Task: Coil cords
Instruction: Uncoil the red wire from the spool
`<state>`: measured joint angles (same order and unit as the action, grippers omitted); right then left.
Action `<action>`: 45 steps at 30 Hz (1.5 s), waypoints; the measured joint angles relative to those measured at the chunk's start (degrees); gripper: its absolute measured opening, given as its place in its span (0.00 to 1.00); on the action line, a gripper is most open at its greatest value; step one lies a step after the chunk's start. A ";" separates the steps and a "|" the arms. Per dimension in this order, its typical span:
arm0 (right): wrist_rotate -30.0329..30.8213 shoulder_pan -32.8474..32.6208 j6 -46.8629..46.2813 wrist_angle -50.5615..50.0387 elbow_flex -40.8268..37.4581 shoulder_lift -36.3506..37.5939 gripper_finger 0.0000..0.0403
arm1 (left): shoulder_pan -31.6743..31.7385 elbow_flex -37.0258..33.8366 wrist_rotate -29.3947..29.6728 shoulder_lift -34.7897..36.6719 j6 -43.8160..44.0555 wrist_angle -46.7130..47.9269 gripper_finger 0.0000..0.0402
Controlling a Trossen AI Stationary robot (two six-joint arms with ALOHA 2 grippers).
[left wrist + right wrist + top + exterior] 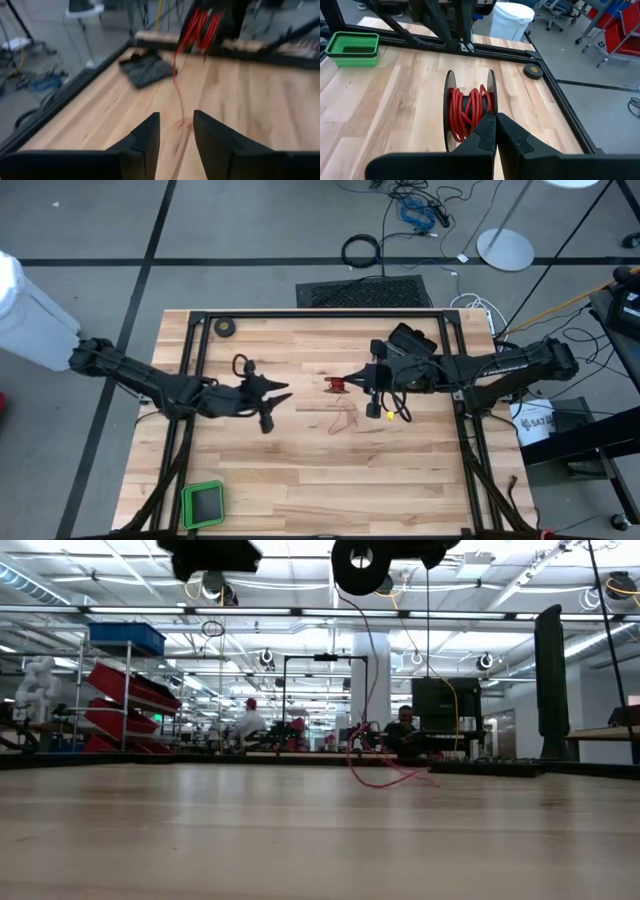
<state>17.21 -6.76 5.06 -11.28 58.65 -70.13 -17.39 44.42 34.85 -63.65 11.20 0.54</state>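
The cord is a thin red wire, partly wound on a small black reel (470,107) that shows round with a pale centre in the low view (362,565). My right gripper (495,122) is shut on the reel and holds it above the middle of the table (337,385). From the reel the wire (372,670) hangs down, and its loose end lies in loops on the wood (345,420). My left gripper (176,132) stands open to the left of the reel (283,392), raised off the table, with nothing between its fingers. My right gripper pinches the rim of one of the reel's black side discs (492,102) between its two shut fingers. The fingers come from the table's right side, slanting a little downward. The reel is lifted clear of the table, its discs upright, and the wire trails slack below it.
A green tray (203,502) sits at the near left corner and a black tape roll (225,327) at the far left. A dark flat object (145,70) lies near the far edge. Black frame rails (320,313) border the table.
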 joint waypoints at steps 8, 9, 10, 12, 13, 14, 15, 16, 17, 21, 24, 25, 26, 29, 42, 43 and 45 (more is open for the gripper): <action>-3.87 0.83 0.07 0.26 0.00 -0.02 0.00 | 0.73 -0.04 1.44 -14.96 -9.93 -21.87 0.31; -4.08 0.81 0.06 0.30 0.00 -0.02 0.00 | 1.15 -0.04 1.49 -16.96 -10.12 -24.78 0.31; -4.12 0.80 0.04 0.27 0.00 -0.02 0.00 | 1.50 -0.04 1.42 -18.80 -10.12 -27.31 0.31; -4.23 0.70 -0.18 0.13 0.00 0.04 0.00 | 1.96 -0.04 0.67 -21.94 -10.12 -31.35 0.31; -4.24 0.63 -0.20 -0.13 0.00 0.14 0.00 | 2.15 -0.04 0.10 -23.05 -10.12 -33.17 0.31; -4.28 0.61 -0.27 -0.32 0.00 0.20 0.00 | 2.37 -0.04 -0.42 -24.12 -10.10 -34.68 0.31; -4.54 0.63 -0.31 -0.38 0.00 0.24 0.00 | 2.57 -0.02 -0.78 -25.00 -10.11 -35.87 0.31; -5.31 0.65 -0.31 -0.40 0.00 0.26 0.00 | 2.88 -0.02 -1.50 -25.89 -10.06 -36.75 0.31; -5.67 0.67 -0.30 -0.43 0.00 0.26 0.00 | 3.30 -0.02 -2.25 -26.90 -10.05 -37.93 0.31; -5.79 0.66 -0.02 -0.43 0.00 0.26 0.00 | 5.57 0.00 -8.06 -30.45 -9.12 -42.75 0.31; -5.79 0.66 0.06 -0.49 0.00 0.59 0.00 | 8.09 -1.09 -9.77 -32.45 -6.97 -42.57 0.31; -5.77 0.66 0.06 -0.45 0.00 0.74 0.00 | 8.75 -2.17 -9.69 -32.66 -6.25 -42.41 0.31; -5.77 0.66 0.06 -0.68 0.00 1.05 0.00 | 9.29 -3.35 -9.57 -32.64 -5.63 -43.14 0.31; -5.66 0.41 -0.14 -1.85 0.00 1.87 0.00 | 9.96 -7.67 -9.97 -30.76 -4.16 -47.67 0.31; -5.31 0.31 -0.33 -2.59 0.00 2.89 0.00 | 11.10 -13.05 -18.29 -29.92 -0.78 -61.39 0.31; -5.31 0.31 -0.33 -2.38 0.00 2.88 0.00 | 11.09 -12.67 -18.69 -30.10 -0.49 -61.51 0.31; -5.31 0.31 -0.33 -2.03 0.00 2.86 0.00 | 10.88 -11.89 -19.80 -30.54 0.10 -61.96 0.31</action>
<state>11.90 -6.46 4.73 -13.31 58.65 -67.26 -6.50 32.53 15.05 -94.19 11.29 -61.42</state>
